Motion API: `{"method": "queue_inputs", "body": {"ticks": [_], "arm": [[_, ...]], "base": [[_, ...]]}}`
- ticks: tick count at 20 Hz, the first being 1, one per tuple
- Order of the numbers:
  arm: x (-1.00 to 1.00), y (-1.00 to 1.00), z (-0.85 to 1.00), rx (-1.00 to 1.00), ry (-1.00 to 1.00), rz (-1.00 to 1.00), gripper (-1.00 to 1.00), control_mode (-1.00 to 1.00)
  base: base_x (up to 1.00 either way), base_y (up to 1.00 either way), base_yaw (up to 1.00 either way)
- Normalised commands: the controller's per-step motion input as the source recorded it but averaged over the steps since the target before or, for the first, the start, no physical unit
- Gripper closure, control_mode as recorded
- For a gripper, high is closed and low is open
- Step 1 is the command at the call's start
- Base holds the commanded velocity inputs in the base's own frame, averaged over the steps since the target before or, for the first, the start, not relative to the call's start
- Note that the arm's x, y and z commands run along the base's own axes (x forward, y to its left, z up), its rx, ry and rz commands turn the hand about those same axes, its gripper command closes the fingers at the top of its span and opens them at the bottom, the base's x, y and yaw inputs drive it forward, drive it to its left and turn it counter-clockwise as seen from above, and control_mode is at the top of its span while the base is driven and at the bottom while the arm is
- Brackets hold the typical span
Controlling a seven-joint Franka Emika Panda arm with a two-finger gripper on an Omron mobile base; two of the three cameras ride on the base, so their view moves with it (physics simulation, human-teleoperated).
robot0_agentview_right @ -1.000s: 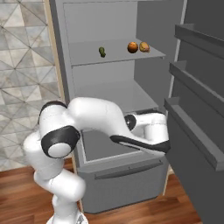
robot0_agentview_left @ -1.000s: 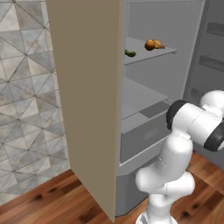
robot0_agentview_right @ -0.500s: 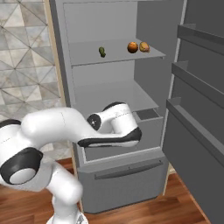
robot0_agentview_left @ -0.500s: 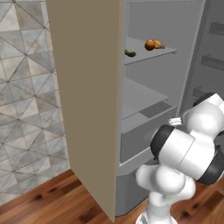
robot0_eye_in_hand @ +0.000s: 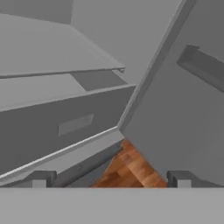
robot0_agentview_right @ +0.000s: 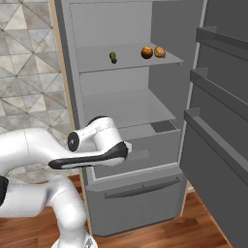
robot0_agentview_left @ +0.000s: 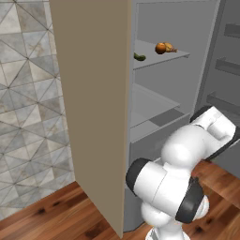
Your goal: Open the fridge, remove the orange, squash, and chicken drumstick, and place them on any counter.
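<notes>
Orange point(robot0_agentview_right: 147, 52) on upper fridge point(robot0_agentview_right: 121, 97) shelf, well above the spread, empty gripper point(robot0_eye_in_hand: 109, 178).

The arm folds low, elbow bent, its forearm lying level. The gripper point(robot0_eye_in_hand: 109, 178) points slightly down, its two fingertips point(robot0_eye_in_hand: 41, 178) set wide apart, holding nothing.

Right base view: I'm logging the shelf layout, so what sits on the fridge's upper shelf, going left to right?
squash → orange → chicken drumstick, which lies right beside the orange.
</notes>
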Motion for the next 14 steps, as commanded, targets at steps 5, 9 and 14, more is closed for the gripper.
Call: {"method": "queue_inputs", "body": {"ticks": [5,9,14], "arm": [[0.0,0.41,1.0,0.33,0.34,0.07,-1.0,-1.0],[0.05,0.44,1.0,0.37,-0.03,0.05,-1.0,-1.0],[0.13,0.38,1.0,0.42,-0.28,0.07,-1.0,-1.0]], "base": [[0.0,0.0,0.0],[0.0,0.0,0.0],[0.0,0.0,0.0]]}}
